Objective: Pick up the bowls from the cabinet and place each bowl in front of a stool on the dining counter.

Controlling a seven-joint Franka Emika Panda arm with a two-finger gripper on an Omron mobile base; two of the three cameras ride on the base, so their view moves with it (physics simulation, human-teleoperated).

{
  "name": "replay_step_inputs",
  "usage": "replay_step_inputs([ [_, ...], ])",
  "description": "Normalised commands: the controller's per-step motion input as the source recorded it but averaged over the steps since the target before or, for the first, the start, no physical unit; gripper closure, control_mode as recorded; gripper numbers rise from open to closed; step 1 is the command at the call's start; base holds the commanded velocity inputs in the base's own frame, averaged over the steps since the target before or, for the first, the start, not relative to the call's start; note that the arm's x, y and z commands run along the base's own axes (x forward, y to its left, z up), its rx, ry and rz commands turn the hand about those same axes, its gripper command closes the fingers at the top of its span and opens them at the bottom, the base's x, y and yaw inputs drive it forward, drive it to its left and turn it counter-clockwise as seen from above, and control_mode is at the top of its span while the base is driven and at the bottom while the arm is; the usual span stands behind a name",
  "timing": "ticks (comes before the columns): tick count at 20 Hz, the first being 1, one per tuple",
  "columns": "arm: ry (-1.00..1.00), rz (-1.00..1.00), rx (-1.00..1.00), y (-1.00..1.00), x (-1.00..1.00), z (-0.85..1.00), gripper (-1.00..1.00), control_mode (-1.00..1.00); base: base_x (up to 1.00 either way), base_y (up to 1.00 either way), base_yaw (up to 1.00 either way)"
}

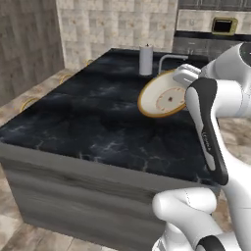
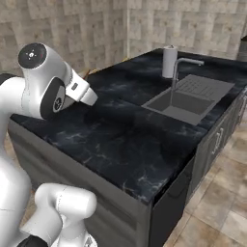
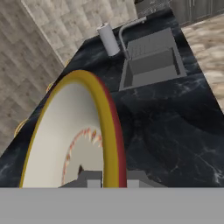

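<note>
While the tool (image 3: pixel 103 177) pinches the cream bowl (image 1: pixel 162 97) by its rim, tilted above the bench (image 1: pixel 98 122), a jolt could let it slip and drop.

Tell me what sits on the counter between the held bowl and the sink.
Nothing: in the hand view, only bare black marble of the dining counter lies between the cream bowl and the sink.

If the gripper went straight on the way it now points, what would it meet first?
The gripper, shut on the cream bowl, points along and slightly down over the dining counter. Probably it would meet the black marble top first, short of the sink; depth is unclear.
</note>
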Motion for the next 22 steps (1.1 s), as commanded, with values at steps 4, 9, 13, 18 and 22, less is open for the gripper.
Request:
replay_step_inputs([
  [4,0.00,0.00,0.00,0.00,0.00,0.00,1.00,1.00,0.13,1.00,-0.55],
  [9,0.00,0.00,0.00,0.00,0.00,0.00,1.00,1.00,0.02,1.00,-0.46],
  [13,0.00,0.00,0.00,0.00,0.00,0.00,1.00,1.00,-0.13,1.00,-0.32],
  [18,0.00,0.00,0.00,0.00,0.00,0.00,1.00,1.00,-0.39,1.00,-0.21],
  [22,0.00,0.00,0.00,0.00,0.00,0.00,1.00,1.00,-0.63,1.00,-0.13],
])
